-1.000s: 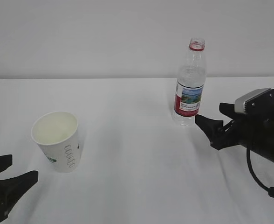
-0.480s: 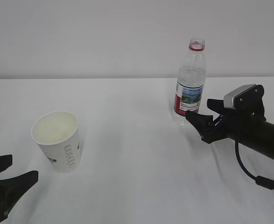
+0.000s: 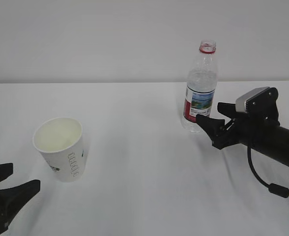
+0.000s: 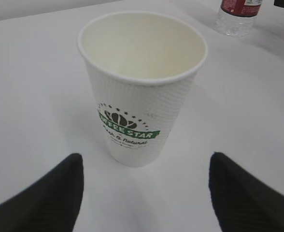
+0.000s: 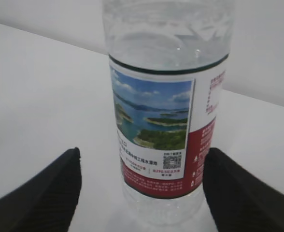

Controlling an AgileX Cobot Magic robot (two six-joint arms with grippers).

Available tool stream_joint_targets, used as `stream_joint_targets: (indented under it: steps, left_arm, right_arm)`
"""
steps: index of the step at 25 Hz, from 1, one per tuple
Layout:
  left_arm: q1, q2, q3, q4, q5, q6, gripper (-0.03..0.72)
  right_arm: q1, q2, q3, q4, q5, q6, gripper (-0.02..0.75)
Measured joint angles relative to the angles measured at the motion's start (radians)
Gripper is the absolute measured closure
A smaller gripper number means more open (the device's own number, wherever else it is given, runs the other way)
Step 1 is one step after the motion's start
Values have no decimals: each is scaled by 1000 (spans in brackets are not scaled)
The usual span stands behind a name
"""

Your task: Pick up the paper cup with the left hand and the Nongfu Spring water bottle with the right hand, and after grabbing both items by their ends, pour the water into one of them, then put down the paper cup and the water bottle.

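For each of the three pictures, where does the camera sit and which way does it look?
Exterior view: in front, slanting down at the table; both arms show.
Left wrist view: low behind the left gripper, facing the paper cup; two open fingers show.
Right wrist view: behind the right gripper, facing the water bottle; open fingers show.
Shared: the bottle appears in all three.

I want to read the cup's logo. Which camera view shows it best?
The left wrist view: the cup fills the frame, logo facing the camera. The exterior view shows the cup small, lettering sideways. The right wrist view shows no cup.
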Motion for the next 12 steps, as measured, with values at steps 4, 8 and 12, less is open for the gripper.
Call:
stream_joint_targets:
  steps: [4, 8, 12]
  left_arm:
    - [0, 0, 0, 0, 0, 0, 101]
    - [0, 0, 0, 0, 0, 0, 101]
    - [0, 0, 0, 0, 0, 0, 101]
  right_arm:
    - [0, 0, 0, -2, 0, 0, 148]
    - [0, 0, -2, -2, 0, -8, 116]
    - [0, 0, -16, -3, 0, -15, 83]
